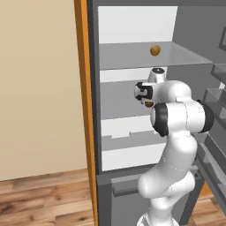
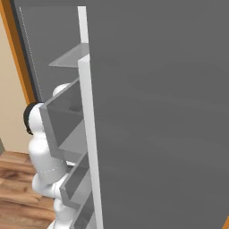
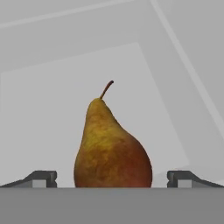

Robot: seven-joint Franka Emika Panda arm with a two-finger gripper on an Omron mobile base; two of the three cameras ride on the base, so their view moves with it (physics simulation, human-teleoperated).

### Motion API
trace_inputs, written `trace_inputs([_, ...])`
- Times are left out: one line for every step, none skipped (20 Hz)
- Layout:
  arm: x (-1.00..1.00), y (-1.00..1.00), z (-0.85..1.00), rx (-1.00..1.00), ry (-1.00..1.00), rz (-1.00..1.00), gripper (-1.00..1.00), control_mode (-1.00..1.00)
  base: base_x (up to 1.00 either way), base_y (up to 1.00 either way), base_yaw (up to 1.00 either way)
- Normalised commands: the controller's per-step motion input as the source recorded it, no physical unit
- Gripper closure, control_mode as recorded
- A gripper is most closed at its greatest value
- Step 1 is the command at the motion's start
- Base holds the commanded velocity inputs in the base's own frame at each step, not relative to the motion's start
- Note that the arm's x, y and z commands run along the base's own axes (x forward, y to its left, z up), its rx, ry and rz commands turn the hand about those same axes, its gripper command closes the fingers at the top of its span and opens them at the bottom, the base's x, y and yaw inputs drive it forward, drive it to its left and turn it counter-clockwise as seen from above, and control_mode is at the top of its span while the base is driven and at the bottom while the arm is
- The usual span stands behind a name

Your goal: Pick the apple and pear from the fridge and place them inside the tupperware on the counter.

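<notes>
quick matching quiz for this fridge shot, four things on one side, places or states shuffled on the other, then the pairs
Things:
1. pear
2. round yellow-orange fruit
3. tool
4. fridge door

Places or states:
a. on the upper glass shelf
b. jaws wide open
c. lying on its side, between the open fingers
d. swung open, bins showing

Pairs: 1-c, 2-a, 3-b, 4-d
</notes>
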Motion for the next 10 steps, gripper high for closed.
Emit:
trace_inputs([0.00,0.00,-0.08,0.00,0.00,0.00,-1.00,-1.00,0.00,0.00,0.00])
trace_inputs([0.00,0.00,-0.09,0.00,0.00,0.00,-1.00,-1.00,0.00,0.00,0.00])
trace_inputs([0.00,0.00,-0.10,0.00,0.00,0.00,-1.00,-1.00,0.00,0.00,0.00])
trace_inputs([0.00,0.00,-0.11,0.00,0.00,0.00,-1.00,-1.00,0.00,0.00,0.00])
trace_inputs([0.00,0.00,-0.11,0.00,0.00,0.00,-1.00,-1.00,0.00,0.00,0.00])
trace_inputs([0.00,0.00,-0.11,0.00,0.00,0.00,-1.00,-1.00,0.00,0.00,0.00])
trace_inputs([0.00,0.00,-0.12,0.00,0.00,0.00,-1.00,-1.00,0.00,0.00,0.00])
trace_inputs([0.00,0.00,-0.13,0.00,0.00,0.00,-1.00,-1.00,0.00,0.00,0.00])
trace_inputs([0.00,0.00,-0.14,0.00,0.00,0.00,-1.00,-1.00,0.00,0.00,0.00])
trace_inputs([0.00,0.00,-0.11,0.00,0.00,0.00,1.00,-1.00,0.00,0.00,0.00])
